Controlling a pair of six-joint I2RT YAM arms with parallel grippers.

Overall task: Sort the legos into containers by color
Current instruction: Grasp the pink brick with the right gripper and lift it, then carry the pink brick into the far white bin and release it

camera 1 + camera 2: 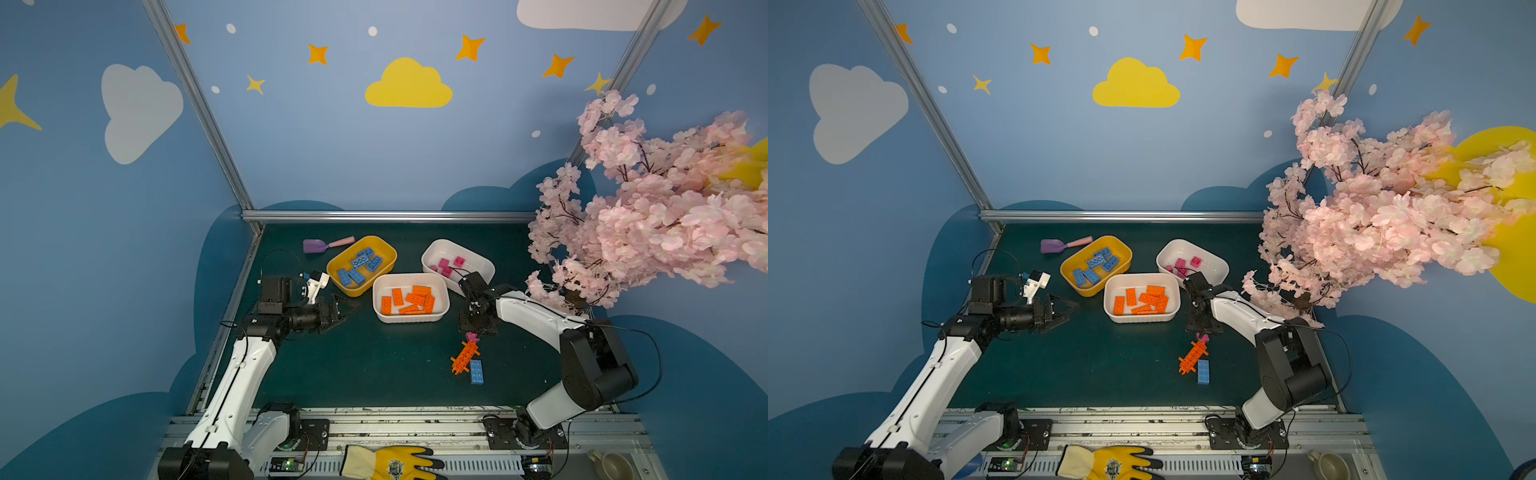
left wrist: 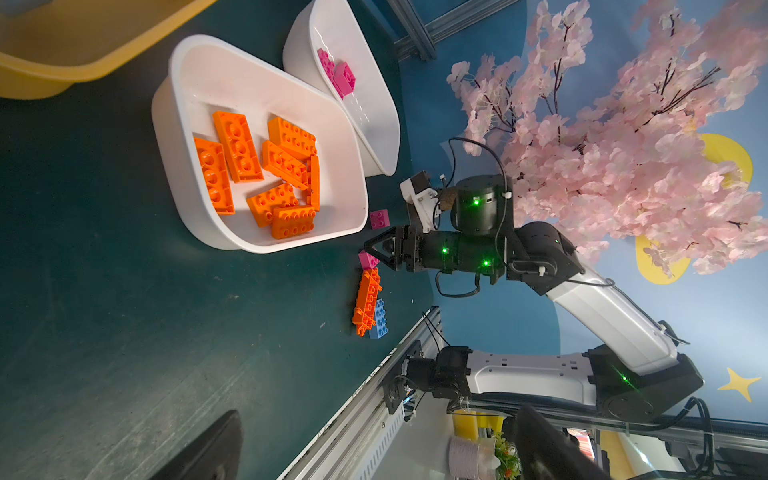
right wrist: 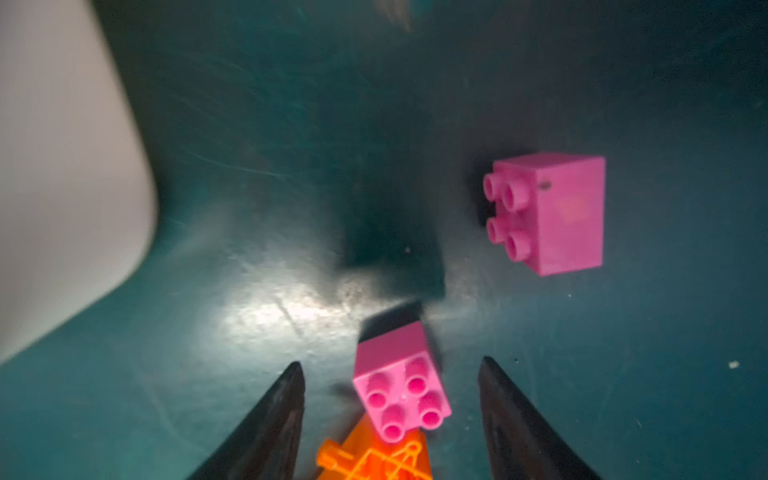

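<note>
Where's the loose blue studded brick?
In both top views the blue studded brick lies right of centre on the green mat, beside the long spiky orange piece.

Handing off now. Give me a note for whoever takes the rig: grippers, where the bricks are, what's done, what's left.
Left gripper: open, empty, left of the yellow tub.
Right gripper: open, jaws either side of a pink brick on the mat, not gripping yet.
Done: blue bricks in yellow tub, orange bricks in near white tub, pink bricks in far white tub.
Left, all on the mat: that pink brick, second pink brick, spiky orange piece, blue brick.
</note>
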